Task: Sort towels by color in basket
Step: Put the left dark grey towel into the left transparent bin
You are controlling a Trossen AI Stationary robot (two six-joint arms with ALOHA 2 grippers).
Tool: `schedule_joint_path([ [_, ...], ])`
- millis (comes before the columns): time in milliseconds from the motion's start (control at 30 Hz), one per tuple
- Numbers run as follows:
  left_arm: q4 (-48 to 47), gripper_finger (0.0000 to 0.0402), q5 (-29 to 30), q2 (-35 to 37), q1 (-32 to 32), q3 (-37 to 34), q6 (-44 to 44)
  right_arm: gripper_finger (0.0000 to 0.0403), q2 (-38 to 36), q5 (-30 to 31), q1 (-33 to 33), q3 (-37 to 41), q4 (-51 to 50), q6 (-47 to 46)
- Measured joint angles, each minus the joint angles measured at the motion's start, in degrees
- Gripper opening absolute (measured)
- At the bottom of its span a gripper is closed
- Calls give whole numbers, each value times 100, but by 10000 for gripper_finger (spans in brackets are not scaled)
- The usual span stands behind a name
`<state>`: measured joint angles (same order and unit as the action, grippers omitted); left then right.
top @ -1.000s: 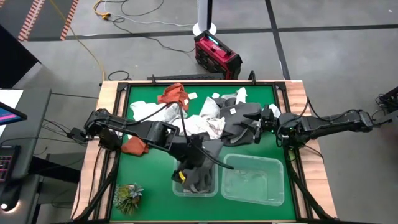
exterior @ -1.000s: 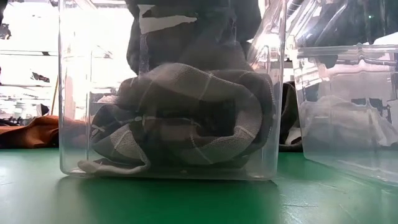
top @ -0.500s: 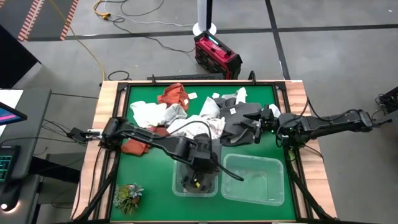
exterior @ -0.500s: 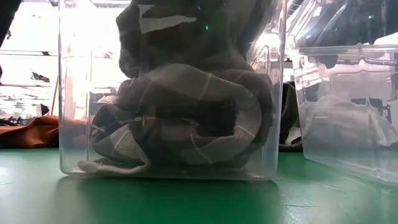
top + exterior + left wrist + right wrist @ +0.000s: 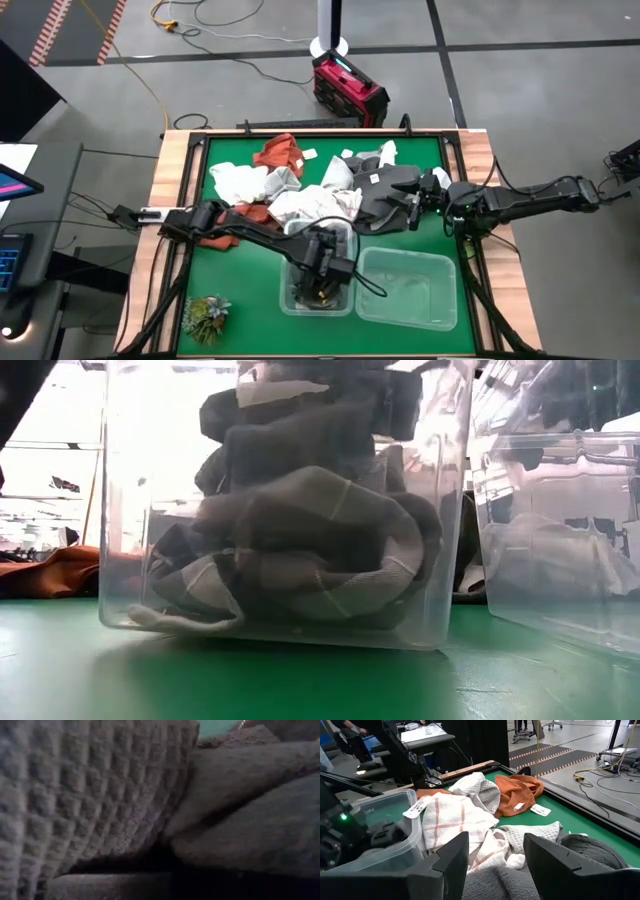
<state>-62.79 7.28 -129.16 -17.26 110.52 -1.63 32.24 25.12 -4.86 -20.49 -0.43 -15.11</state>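
Reaching down into the small clear bin (image 5: 317, 278) near the desk's front edge, the left gripper (image 5: 322, 290) is pressing its fingers together, buried among the dark grey towels (image 5: 300, 560) that are filling that bin; whether it is pinching one of them cannot be told, since the left wrist view shows only grey waffle cloth right against the lens. That grey sorting is looking well under way, judging by how full the bin is sitting. The larger clear bin (image 5: 408, 288) beside it is empty. Most of the work is remaining: white and cream towels (image 5: 300, 200), a rust-orange towel (image 5: 280, 153) by the back edge, another orange one (image 5: 215, 236) toward the left edge, and more grey towels (image 5: 385, 195) are lying heaped across the green mat (image 5: 240, 290). The right gripper (image 5: 420, 205) is hovering over that grey heap near the right edge with fingers spread, holding nothing.
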Motion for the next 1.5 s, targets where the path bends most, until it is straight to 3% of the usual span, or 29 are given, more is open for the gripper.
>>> schedule_joint_path([
  [233, -64, 3, -179, -91, -7, 6, 129, 219, -1, 0, 0, 0, 0, 0],
  [433, -112, 32, -264, 236, -24, -22, 323, 219, 1, 0, 0, 0, 0, 2],
  [800, -37, 175, -259, 334, -118, -22, 372, 219, -1, 1, 0, 0, -2, 4],
  [967, -246, 218, -257, 372, -121, 44, 345, 219, 0, 1, 0, 0, -2, 4],
  [1300, -699, 226, -166, 1156, -142, 642, 424, 219, -1, 1, -2, 0, -2, 4],
  [1500, -457, 226, 722, 1630, -138, 647, 378, 219, 1, 0, -2, 0, -2, 4],
])
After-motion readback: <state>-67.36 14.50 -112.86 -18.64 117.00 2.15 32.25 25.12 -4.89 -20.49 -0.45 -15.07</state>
